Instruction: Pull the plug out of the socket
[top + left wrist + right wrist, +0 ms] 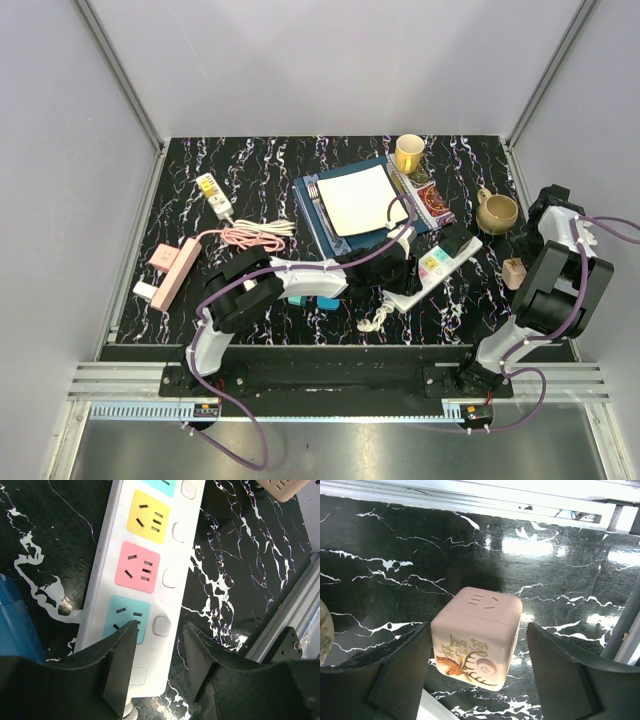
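Note:
A white power strip (pixel 437 267) (pixel 150 555) with teal, pink and yellow sockets lies mid-table, and a black plug block (pixel 456 240) sits on its far end. My left gripper (pixel 400 268) (pixel 159 627) hovers over the strip's near end, open. One finger is over the teal socket (pixel 125 617) and the other is past the strip's edge, over the table. A pink cube adapter (pixel 477 637) (pixel 514 272) with a deer print stands on the table at the right, apart from the strip. My right gripper (pixel 479 630) (pixel 522 258) straddles the cube, open, with both fingers clear of its sides.
Behind the strip is a blue placemat with a white plate (pixel 355 200). A yellow cup (pixel 409 153) and a tan mug (pixel 497 211) stand further back. At the left lie a pink power strip (pixel 175 270), a white-yellow strip (pixel 213 195) and a coiled pink cord (pixel 255 237). A blue box (pixel 17 625) is beside the left gripper.

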{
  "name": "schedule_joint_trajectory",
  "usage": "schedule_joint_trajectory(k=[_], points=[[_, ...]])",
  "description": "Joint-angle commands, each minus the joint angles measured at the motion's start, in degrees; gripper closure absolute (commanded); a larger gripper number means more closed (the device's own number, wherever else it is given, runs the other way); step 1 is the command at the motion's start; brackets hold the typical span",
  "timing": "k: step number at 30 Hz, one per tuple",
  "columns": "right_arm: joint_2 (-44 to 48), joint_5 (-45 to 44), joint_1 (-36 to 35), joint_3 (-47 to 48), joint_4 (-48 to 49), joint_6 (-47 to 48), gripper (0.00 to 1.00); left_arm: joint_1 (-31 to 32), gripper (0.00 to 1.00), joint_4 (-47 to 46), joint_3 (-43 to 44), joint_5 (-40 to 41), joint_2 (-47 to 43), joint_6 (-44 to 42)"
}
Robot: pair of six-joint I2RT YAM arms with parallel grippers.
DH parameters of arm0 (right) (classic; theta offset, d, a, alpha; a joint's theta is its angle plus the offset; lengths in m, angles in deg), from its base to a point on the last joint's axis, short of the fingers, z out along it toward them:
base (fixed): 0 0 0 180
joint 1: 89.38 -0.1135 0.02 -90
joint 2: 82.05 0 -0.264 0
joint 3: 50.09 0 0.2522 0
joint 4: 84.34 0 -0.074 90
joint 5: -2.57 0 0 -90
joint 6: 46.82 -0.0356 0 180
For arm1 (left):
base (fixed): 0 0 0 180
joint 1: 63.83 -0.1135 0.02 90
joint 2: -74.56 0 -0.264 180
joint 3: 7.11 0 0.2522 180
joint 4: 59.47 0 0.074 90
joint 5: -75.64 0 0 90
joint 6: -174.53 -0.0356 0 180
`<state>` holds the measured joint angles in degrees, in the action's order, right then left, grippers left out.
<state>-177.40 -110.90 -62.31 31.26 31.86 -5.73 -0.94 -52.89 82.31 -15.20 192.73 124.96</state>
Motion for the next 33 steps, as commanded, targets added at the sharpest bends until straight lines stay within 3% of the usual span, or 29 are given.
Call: schedule_joint_trajectory(k=[1, 10, 16, 24, 33], points=[[1.48, 0.79, 0.18, 1.58, 1.53, 2.23, 0.15, -0.05, 0.5, 15.0, -3.59, 2.78, 4.35, -2.1], [6.83, 2.28, 0.18, 3.68, 0.65, 5.57, 0.03, -0.05, 0.5, 15.35, -3.68, 3.13, 3.82, -2.37], [12.37, 8.32, -0.7, 5.62, 0.2, 8.38, 0.02, -0.05, 0.5, 14.65, -4.73, 3.3, 3.38, -2.1], [13.0, 20.9, -12.99, 8.52, 1.35, 16.47, 0.03, -0.05, 0.5, 14.3, -4.99, 3.21, 3.38, -1.93], [7.38, 22.32, -20.04, 7.82, 1.88, 16.39, 0.03, -0.05, 0.5, 14.12, -5.34, 3.57, 3.12, -1.75]])
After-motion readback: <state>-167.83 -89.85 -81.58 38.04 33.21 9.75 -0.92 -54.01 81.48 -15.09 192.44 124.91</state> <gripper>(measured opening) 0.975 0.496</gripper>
